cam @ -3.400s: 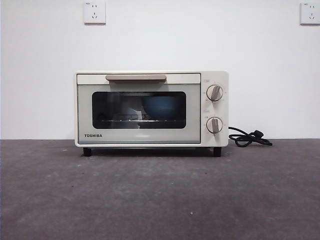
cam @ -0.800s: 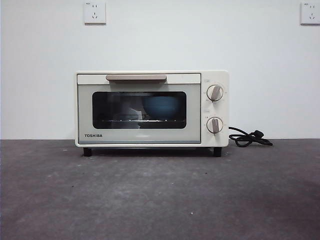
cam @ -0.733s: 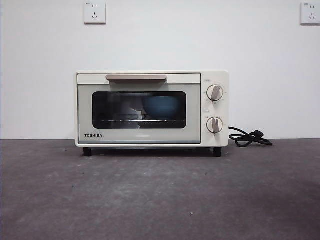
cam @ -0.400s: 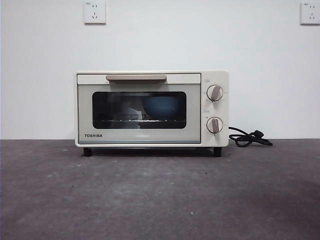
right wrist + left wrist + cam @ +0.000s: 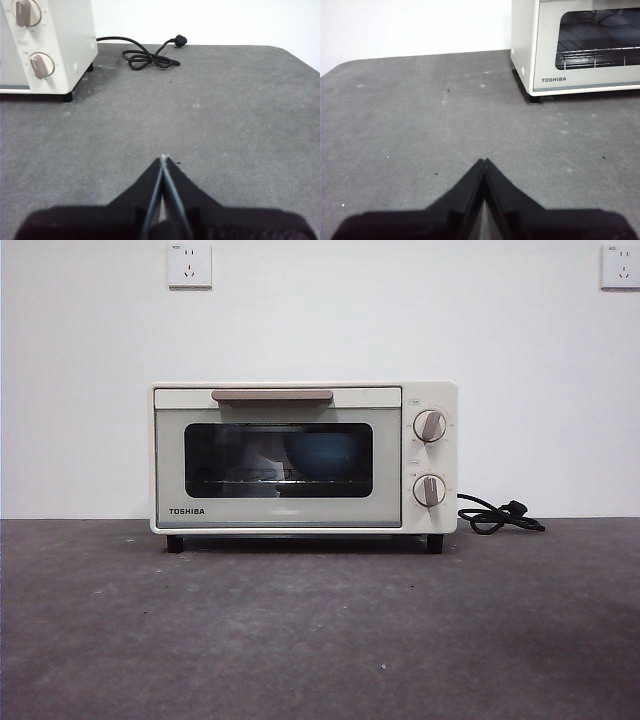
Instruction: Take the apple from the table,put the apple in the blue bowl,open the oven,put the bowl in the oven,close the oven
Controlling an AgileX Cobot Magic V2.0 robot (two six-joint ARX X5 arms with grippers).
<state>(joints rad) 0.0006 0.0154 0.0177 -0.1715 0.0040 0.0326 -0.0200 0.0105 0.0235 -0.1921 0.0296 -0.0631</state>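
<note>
The cream-white oven (image 5: pixel 303 458) stands at the back of the table (image 5: pixel 320 630) with its dark glass door closed. Through the glass I see the blue bowl (image 5: pixel 324 454) resting on the rack. The apple is hidden from every view. My left gripper (image 5: pixel 484 162) is shut and empty over bare table, in front of and to the left of the oven (image 5: pixel 577 45). On the other side, my right gripper (image 5: pixel 163 159) is also shut and empty, in front of and to the right of the oven (image 5: pixel 47 45). Neither gripper shows in the front view.
The oven's black cord (image 5: pixel 498 516) lies coiled on the table to its right, near the wall, also seen as the black cord (image 5: pixel 147 56) in the right wrist view. Two wall sockets (image 5: pixel 189 264) sit high on the white wall.
</note>
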